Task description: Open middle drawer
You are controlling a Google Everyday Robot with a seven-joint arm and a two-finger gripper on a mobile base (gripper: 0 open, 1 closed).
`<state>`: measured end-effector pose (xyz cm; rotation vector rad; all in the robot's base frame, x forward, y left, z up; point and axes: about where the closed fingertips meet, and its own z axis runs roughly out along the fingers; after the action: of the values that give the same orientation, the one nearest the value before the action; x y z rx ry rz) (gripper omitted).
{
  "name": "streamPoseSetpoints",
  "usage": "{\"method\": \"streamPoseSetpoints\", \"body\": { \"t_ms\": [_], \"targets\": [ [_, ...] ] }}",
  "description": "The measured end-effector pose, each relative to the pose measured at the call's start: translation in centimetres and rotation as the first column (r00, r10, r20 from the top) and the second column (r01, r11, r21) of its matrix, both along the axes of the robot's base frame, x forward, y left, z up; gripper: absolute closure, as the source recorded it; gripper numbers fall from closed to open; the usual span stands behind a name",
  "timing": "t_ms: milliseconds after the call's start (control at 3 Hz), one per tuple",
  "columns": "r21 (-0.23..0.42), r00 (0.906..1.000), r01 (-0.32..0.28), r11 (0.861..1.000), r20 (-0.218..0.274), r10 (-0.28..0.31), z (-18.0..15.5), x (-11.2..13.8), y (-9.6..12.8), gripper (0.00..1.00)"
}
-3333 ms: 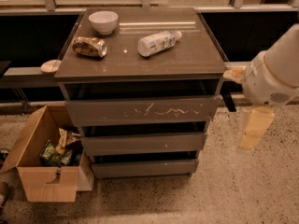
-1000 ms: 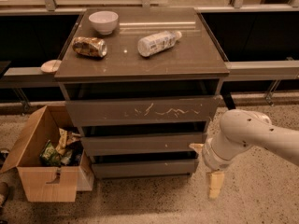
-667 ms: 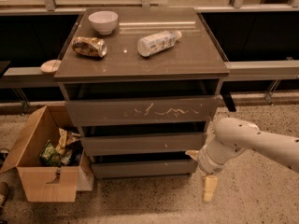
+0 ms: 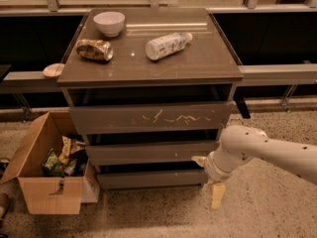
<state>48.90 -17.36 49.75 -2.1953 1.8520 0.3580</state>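
Note:
The middle drawer (image 4: 153, 152) is the plain grey-brown front between the taller scratched top drawer (image 4: 148, 118) and the short bottom drawer (image 4: 151, 178). It looks shut, about flush with the other fronts. My gripper (image 4: 210, 178) is at the end of the white arm (image 4: 262, 150), which comes in from the right. It sits low by the cabinet's right front corner, at the right end of the middle drawer and beside the bottom one. Cream-coloured parts of it show at the drawer's right edge and pointing down toward the floor.
On the cabinet top (image 4: 208, 63) are a white bowl (image 4: 109, 23), a crumpled drink can (image 4: 94, 49) and a plastic bottle (image 4: 167, 44) on its side. An open cardboard box (image 4: 44, 175) of wrappers stands on the floor to the left. A railing (image 4: 282, 74) runs behind.
The arm has dropped from beside the top drawer's right side and moved left, bringing the gripper close to the right end of the middle drawer. The drawers have not moved.

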Motion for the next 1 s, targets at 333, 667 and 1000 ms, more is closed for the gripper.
{"method": "streamPoseSetpoints", "body": {
  "t_ms": [333,667,1000],
  "targets": [
    [0.031,0.9950,-0.053,0.998,0.086,0.050,-1.8,4.6,1.9,0.00],
    [0.080,0.9897,-0.055,0.995,0.136,0.044,-2.9,8.6,3.1,0.00],
    [0.080,0.9897,-0.055,0.995,0.136,0.044,-2.9,8.6,3.1,0.00]
  ]
}}
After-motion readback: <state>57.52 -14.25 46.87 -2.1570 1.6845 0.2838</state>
